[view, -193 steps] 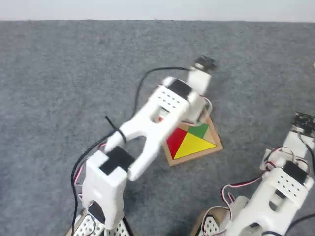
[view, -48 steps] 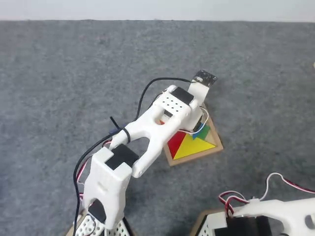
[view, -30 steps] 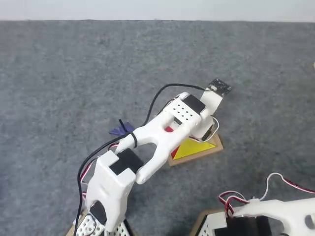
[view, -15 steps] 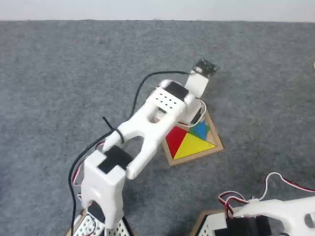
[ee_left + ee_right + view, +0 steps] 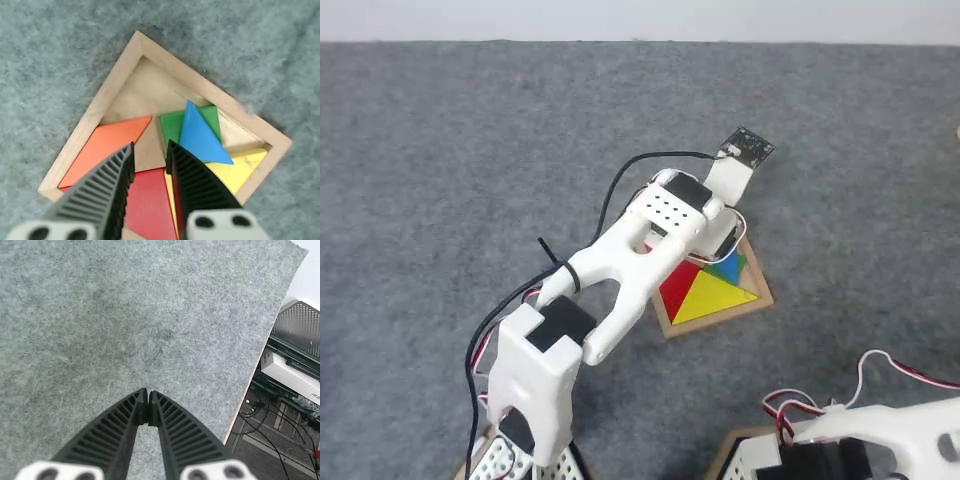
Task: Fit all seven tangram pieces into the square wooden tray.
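The tray point(image 5: 720, 316) sits right of the counter's point(image 5: 440, 150) middle, toward the near edge. A blue triangle point(image 5: 200, 137) has turned up in it: an earlier high view showed no blue there. It lies across the green piece point(image 5: 172, 129), apparently not seated flat. The orange piece point(image 5: 107, 142), red piece point(image 5: 145, 200) and yellow piece point(image 5: 232, 170) look bedded.

Your left gripper point(image 5: 150, 145) is over the tray, fingers slightly apart and empty. Your right gripper point(image 5: 148, 392) has risen and moved toward the near right corner, fingers together over bare counter.

You likely need to nudge the blue triangle down; bare wood remains for more pieces.
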Controlling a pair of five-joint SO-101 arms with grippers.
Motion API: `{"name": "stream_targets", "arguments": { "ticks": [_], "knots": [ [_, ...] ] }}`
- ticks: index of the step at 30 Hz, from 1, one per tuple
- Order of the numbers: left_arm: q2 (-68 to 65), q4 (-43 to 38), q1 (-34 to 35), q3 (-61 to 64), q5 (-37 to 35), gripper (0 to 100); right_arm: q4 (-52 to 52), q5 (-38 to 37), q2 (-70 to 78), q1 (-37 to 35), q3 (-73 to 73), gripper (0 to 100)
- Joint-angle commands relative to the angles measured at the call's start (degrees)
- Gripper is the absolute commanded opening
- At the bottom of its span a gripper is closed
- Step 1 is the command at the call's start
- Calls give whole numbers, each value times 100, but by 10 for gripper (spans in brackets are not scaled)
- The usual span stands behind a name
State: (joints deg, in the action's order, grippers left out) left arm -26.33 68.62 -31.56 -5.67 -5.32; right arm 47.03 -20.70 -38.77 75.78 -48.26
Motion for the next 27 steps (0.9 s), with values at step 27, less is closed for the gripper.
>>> {"name": "stream_targets", "arguments": {
  "ticks": [27],
  "knots": [
    [-290, -105, -686, -207, -105, 100, 31, -70, -66, -57, 378, 28]
  ]
}}
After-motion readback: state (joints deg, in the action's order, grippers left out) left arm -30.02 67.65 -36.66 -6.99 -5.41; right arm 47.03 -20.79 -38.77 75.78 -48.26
